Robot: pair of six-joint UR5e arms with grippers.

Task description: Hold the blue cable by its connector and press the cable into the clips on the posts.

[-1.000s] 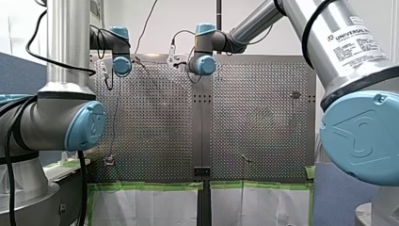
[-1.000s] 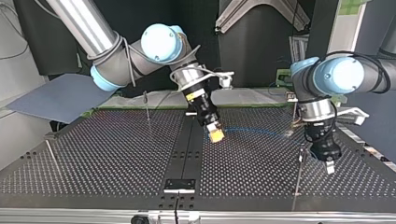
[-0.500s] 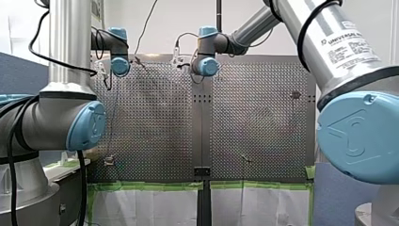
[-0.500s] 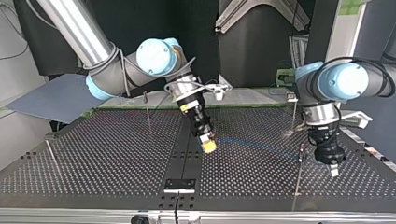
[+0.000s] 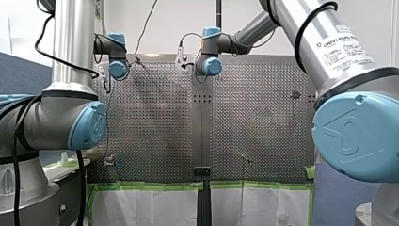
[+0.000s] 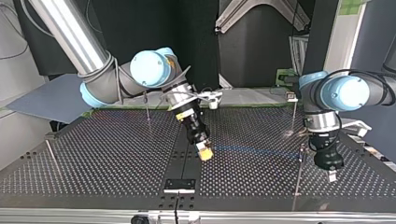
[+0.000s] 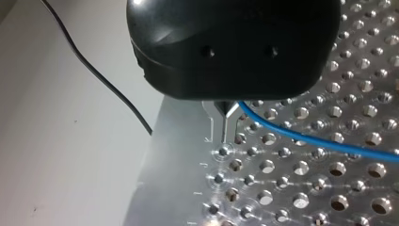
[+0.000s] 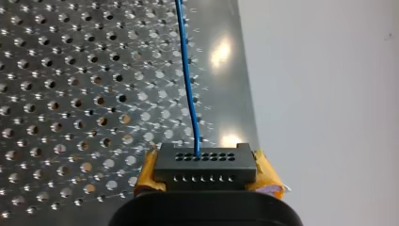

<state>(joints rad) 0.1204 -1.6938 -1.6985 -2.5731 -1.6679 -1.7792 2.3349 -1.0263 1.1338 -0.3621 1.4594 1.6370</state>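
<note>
Moved: over the last second you have carried the right hand (image 6: 204,154) and the left hand (image 6: 331,176) toward the top view's near edge. The right hand has also drifted toward that view's left, and the blue line between them has come along.
Blue cable (image 8: 188,80): leaves the connector and runs out over the perforated surface (image 6: 93,158). In the top view it is a faint line low over the holes, from the right hand across to the left hand's side.
Connector (image 8: 205,165): black block, with the cable coming out of its forward face.
Right hand: yellow pads clamped on both flanks of the connector; it is tilted low over the surface's centre strip.
Left hand: metal fingertips (image 7: 225,109) are drawn together with the cable emerging right at them. This reads as pinched on the cable, though the contact itself sits under the black body.
Near post (image 6: 298,177): thin, just beside the left hand. The cable passes close to its top, but the clip is too small to tell whether the cable is seated.
Other posts: back post (image 6: 294,114), middle post (image 6: 147,107), edge post (image 6: 52,158). No cable shows at the last two.
Progress: your hold on the connector looks secure. No clip visibly holds the cable, so I judge the pressing-in is nearly all still ahead.
</note>
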